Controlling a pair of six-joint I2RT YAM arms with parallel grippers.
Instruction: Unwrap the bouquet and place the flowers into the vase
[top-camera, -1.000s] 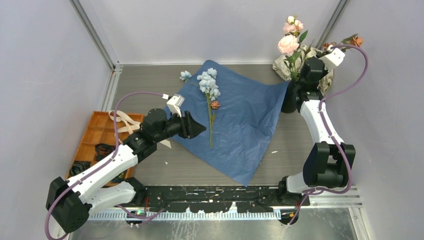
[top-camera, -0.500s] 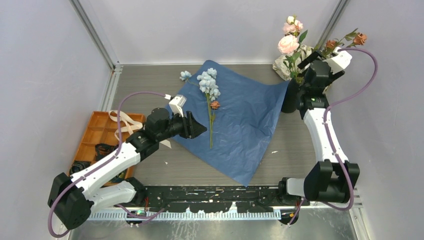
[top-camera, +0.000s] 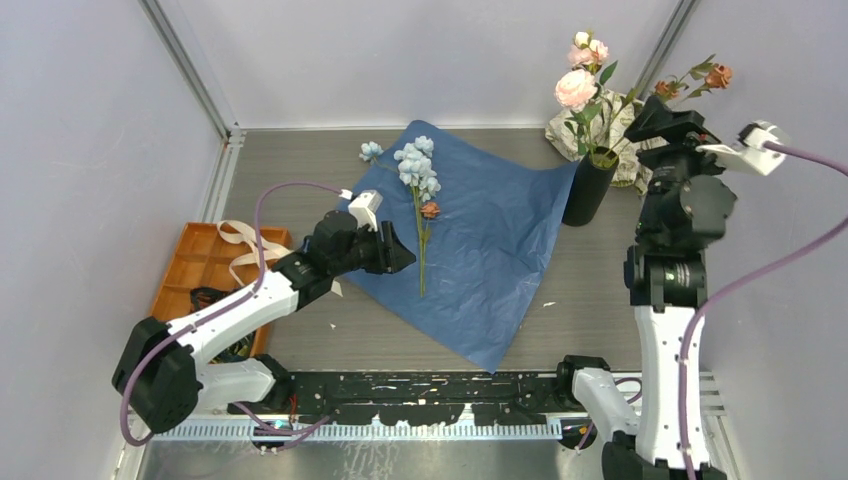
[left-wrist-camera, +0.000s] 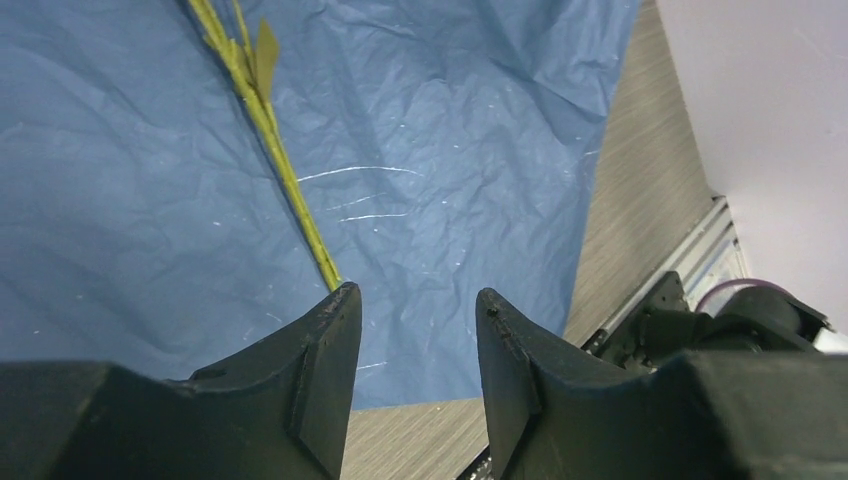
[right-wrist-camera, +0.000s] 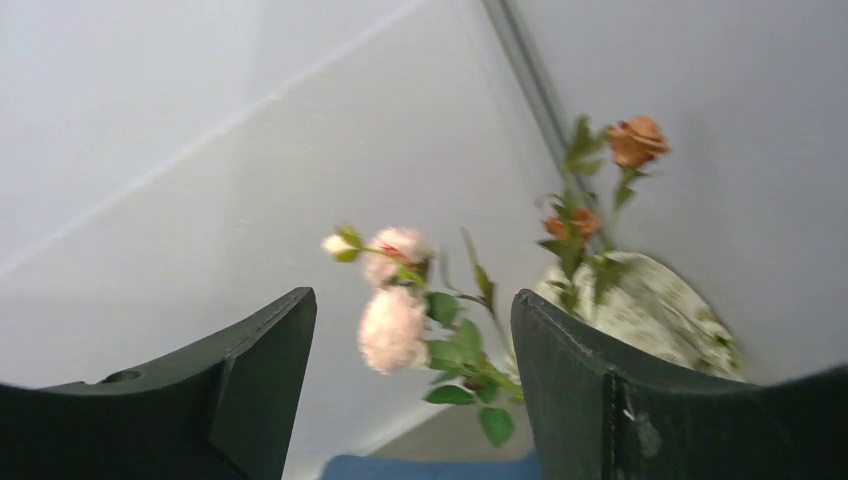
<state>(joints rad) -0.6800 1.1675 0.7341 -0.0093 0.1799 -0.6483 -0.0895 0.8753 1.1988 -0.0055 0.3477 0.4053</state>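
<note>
At table centre: wrap opened flat, two stems to go

Blue paper sheet (top-camera: 480, 250) lies spread out, so the stems are free to pick. Vase (top-camera: 588, 190) at far right holds the pink and rust flowers (top-camera: 577, 88) upright. Pale blue stem (top-camera: 420, 230) lies beside a rust rose on the sheet. The left gripper (left-wrist-camera: 413, 295) hovers at its near end, jaws apart and empty, probably lining up a grab. Right gripper (right-wrist-camera: 412, 300) is raised right of the blooms, jaws wide, holding nothing

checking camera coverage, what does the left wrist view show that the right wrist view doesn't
Only left wrist: a green stem lying on the blue paper, bare table beyond, and the left gripper, open. Only right wrist: pink flowers, orange flowers, a patterned cloth, and the right gripper, open. Both: the blue paper, a mere sliver at the right wrist view's bottom edge; neither gripper holds anything.
</note>
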